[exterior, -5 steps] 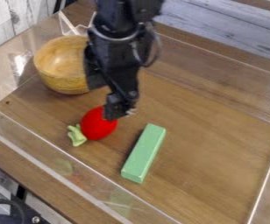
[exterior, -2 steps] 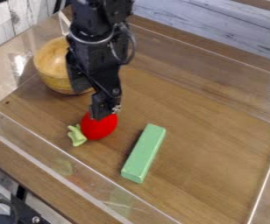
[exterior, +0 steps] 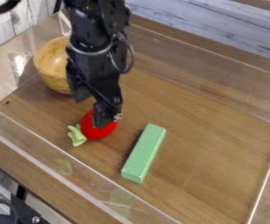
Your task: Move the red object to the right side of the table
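On my feed, far left: a round wooden bowl (exterior: pixel 58 66) sits on the worktop (exterior: pixel 208 114), close to the clear wall on that side. The black arm (exterior: pixel 93 39) comes down in front of it and covers part of its right half.

Just right of the bowl and nearer to me, the tool (exterior: pixel 106 115) points almost straight down at the red object (exterior: pixel 97 129). Its jaws stand spread as wide as they go. The fingertips are low over the top of the red object; I cannot tell from this angle whether they touch it or sit to either side of it. Nothing is pinched.

The red object lies on the worktop left of centre, in the near half, its light green stem (exterior: pixel 75 135) pointing left toward the near-left wall. It rests flat, not lifted.

Right of it, near but apart, a long green block (exterior: pixel 145 152) lies flat, its long axis running from near to far with the far end tilted slightly right.

Further right is dark wood grain up to the clear acrylic wall (exterior: pixel 266 188) on the right side.
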Controlling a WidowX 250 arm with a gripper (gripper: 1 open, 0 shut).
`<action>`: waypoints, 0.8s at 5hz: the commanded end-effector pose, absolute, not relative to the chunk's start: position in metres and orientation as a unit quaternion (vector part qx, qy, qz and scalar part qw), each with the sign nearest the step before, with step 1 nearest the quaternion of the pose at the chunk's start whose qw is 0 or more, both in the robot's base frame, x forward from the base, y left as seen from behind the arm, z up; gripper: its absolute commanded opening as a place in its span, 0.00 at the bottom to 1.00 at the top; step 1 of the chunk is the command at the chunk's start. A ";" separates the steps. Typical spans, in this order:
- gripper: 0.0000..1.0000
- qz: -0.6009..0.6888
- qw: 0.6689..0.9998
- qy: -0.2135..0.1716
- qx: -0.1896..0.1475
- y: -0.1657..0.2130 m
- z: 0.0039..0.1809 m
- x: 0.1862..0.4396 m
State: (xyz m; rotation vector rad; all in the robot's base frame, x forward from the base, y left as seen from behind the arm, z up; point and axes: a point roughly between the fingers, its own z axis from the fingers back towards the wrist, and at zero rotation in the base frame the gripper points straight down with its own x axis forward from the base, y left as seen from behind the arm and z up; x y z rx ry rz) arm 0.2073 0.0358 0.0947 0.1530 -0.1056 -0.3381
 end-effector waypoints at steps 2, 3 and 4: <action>1.00 -0.151 0.984 -0.063 0.068 0.050 0.089 0.215; 1.00 -0.156 0.984 -0.063 0.064 0.054 0.084 0.214; 1.00 -0.160 0.983 -0.063 0.059 0.058 0.078 0.213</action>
